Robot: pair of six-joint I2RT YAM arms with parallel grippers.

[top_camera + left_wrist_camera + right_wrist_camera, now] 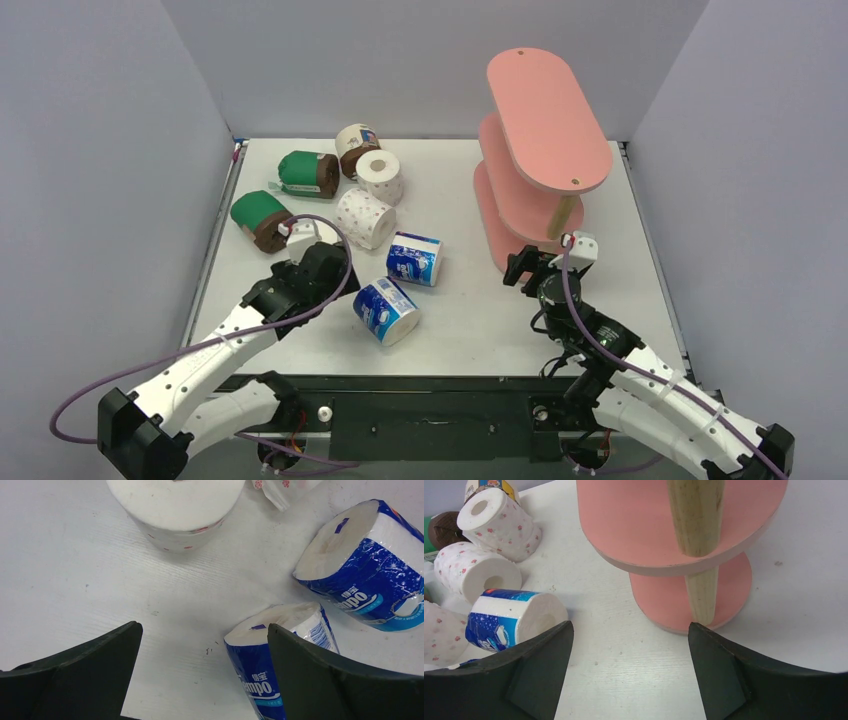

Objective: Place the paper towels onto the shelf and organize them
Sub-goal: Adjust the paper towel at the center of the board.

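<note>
Paper towels lie at the table's left: two green-wrapped rolls, a cream-wrapped one, dotted white rolls, and two blue-white rolls. My left gripper hangs open over bare table. The nearer blue roll lies beyond its right finger, and the other blue roll is further right. The pink shelf stands at the back right with nothing on its top board. My right gripper is open and empty just before its base.
Grey walls close in the table on three sides. A wooden post of the shelf stands straight ahead of the right gripper. In the right wrist view a blue roll and dotted rolls lie to the left.
</note>
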